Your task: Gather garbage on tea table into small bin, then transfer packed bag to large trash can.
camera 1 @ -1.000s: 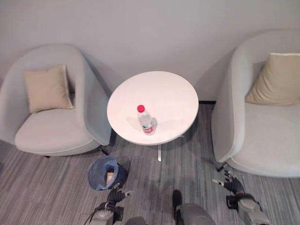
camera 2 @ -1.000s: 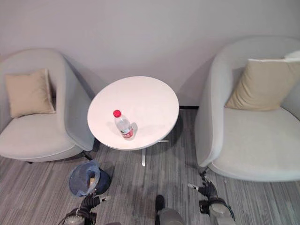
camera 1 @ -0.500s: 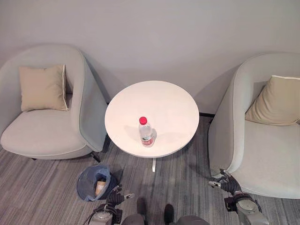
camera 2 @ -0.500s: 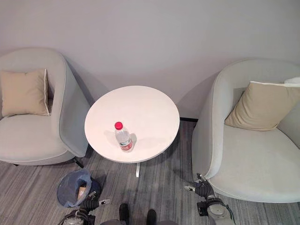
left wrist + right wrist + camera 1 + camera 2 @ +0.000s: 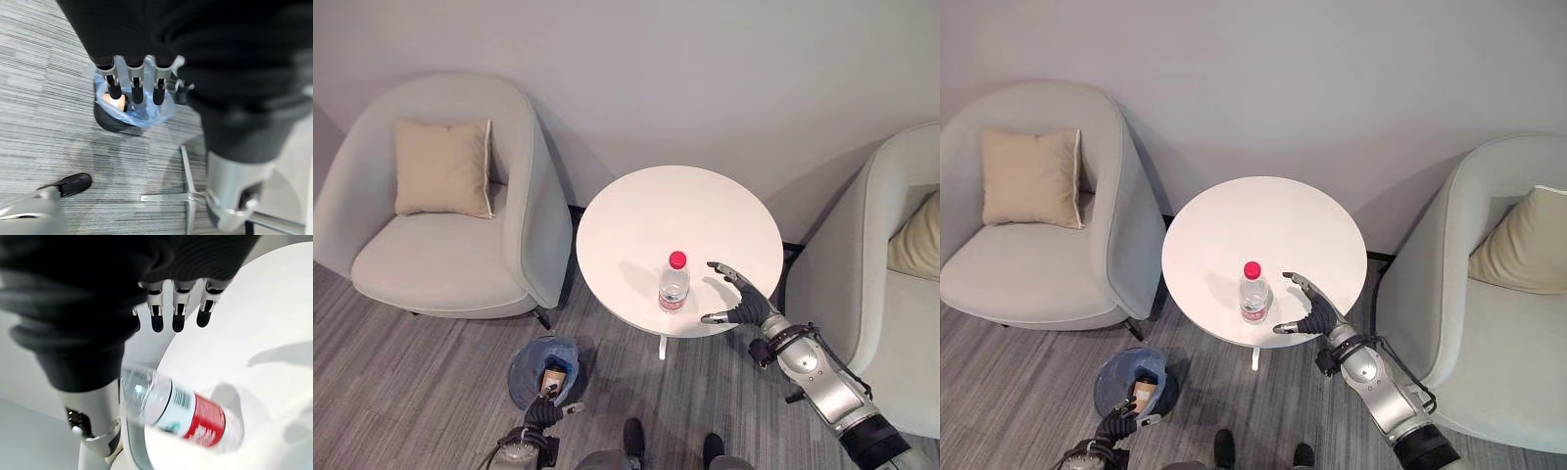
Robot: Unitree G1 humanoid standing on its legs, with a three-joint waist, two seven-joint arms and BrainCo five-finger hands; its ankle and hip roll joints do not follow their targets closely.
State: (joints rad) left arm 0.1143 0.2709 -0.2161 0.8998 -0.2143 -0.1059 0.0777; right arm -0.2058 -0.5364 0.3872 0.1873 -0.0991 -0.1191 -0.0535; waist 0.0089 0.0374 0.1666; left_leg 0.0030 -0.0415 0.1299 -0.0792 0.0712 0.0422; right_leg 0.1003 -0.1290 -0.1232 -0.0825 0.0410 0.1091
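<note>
both eye views looked steeply down from the head, sharing the round table (image 5: 705,211) — and two armchairs (image 5: 460,215). wrist views sat close along each hand — left toward floor, right toward tabletop.

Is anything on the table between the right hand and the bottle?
Nothing visible. The right hand is open beside the bottle on the round white table, with bare tabletop between them.

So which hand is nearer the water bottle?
Right hand: open over the round table beside the water bottle. Left hand hangs low by the small bin.
</note>
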